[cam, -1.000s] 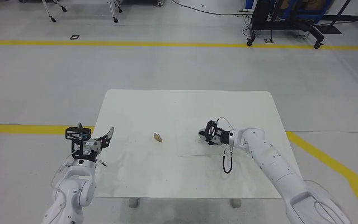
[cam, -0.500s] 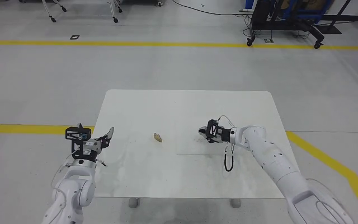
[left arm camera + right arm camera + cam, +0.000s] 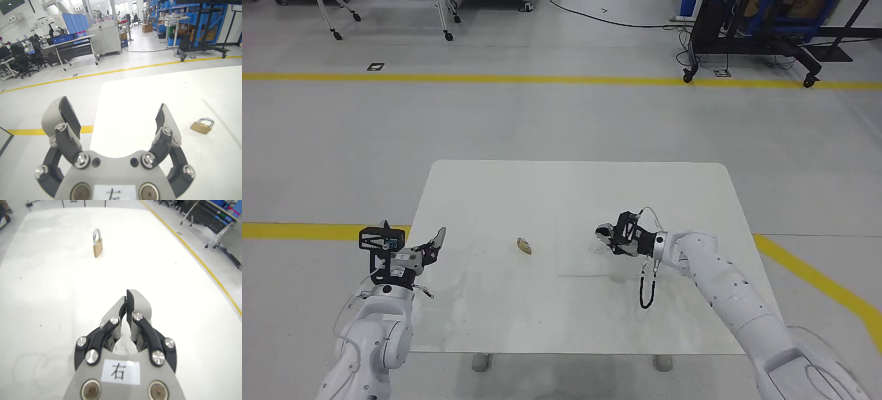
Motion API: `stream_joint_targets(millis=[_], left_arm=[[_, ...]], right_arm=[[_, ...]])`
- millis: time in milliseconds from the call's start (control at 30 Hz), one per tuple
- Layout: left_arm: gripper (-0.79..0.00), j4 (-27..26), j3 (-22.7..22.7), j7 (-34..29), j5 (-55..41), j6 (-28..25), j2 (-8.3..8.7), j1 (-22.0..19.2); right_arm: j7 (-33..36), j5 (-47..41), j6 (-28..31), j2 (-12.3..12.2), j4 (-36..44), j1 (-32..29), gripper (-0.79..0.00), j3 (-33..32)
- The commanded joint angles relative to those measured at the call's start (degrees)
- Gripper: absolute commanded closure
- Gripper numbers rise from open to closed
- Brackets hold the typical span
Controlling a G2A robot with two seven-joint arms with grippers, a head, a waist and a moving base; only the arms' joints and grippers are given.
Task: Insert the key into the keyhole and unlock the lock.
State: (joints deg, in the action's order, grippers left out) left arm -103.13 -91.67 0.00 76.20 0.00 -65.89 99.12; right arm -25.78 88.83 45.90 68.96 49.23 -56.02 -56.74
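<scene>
Not much to read here, just two bits of writing. The right gripper [image 3: 126,297] had a white label [image 3: 120,372] on its base with the character 右 in black. The left gripper [image 3: 113,109] carried a second label [image 3: 114,192] showing 左, with the bottom of the character cut off at the edge.

The right claw [image 3: 602,236] has shifted slightly farther from the robot.
</scene>
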Motion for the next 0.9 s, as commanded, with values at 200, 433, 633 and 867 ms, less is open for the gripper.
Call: stream_joint_targets(millis=[200,433,633,867], left_arm=[[-0.785,0.0,0.0,0.0,0.0,0.0,0.0,0.0],[-0.785,0.0,0.0,0.0,0.0,0.0,0.0,0.0],[-0.785,0.31,-0.75,1.43,-12.64,-1.03,-0.61,0.24],[-0.785,-0.48,1.84,-6.46,-49.21,-7.72,-2.13,-4.29]], right_arm=[[-1.33,-26.45,5.28,1.27,-3.97,-2.15,0.0,-4.6],[-1.33,-26.45,5.28,1.27,-3.97,-2.15,0.0,-4.6],[-1.27,-26.72,5.42,1.31,-3.81,-2.36,0.0,-4.53],[2.96,-38.41,11.85,3.42,-4.36,-2.51,0.0,-1.66]])
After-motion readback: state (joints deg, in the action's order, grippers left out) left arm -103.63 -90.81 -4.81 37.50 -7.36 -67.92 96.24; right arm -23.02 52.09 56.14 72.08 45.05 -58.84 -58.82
